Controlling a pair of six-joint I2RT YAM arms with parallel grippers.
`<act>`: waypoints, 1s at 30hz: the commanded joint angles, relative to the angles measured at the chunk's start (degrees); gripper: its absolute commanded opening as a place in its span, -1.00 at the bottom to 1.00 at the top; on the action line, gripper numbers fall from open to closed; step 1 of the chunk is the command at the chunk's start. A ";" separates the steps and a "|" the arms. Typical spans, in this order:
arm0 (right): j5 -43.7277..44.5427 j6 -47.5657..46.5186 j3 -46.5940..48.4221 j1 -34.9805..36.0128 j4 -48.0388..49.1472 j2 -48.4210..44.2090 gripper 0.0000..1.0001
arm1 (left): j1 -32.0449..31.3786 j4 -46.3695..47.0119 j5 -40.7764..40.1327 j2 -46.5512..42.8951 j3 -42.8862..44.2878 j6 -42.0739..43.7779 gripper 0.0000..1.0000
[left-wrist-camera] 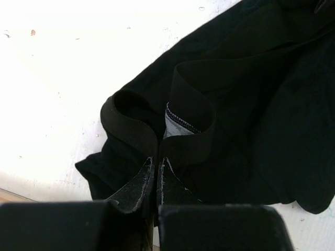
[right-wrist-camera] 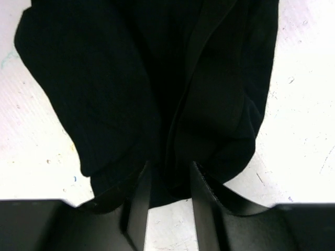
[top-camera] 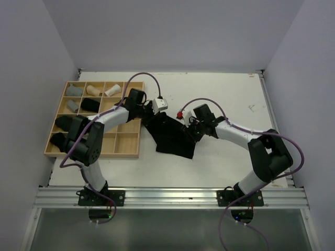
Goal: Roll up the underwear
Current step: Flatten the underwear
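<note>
The black underwear [top-camera: 171, 137] lies limp and creased at table centre, not yet rolled. The left gripper [left-wrist-camera: 158, 161] sits at its 11 o'clock corner, pinched tight on the folded waistband. The right gripper [right-wrist-camera: 167, 175] sits at its 2 o'clock edge, jaws partway apart over the cloth and gripping nothing. The wooden tray [top-camera: 127, 151] at 9 o'clock holds finished rolls [top-camera: 111, 90]. Step, as judged: flattening before the roll. Next move needs the cloth taut and flat, then a fresh grip on one edge.

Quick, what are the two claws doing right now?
Left gripper: closed, pinching the black underwear by its waistband.
Right gripper: open, fingers astride that garment's edge.
</note>
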 commanded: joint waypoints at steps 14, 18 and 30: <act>1.98 6.93 3.43 -2.33 3.15 0.54 -0.17 | 1.23 0.01 2.19 -0.39 1.13 -0.49 -0.96; 1.36 8.60 3.43 -2.68 3.85 0.98 -0.17 | 1.23 0.10 2.19 -0.48 1.21 -0.49 -0.96; -0.22 10.27 5.71 -4.88 2.36 3.52 -0.03 | 1.23 0.01 2.27 -0.12 1.30 -0.31 -0.95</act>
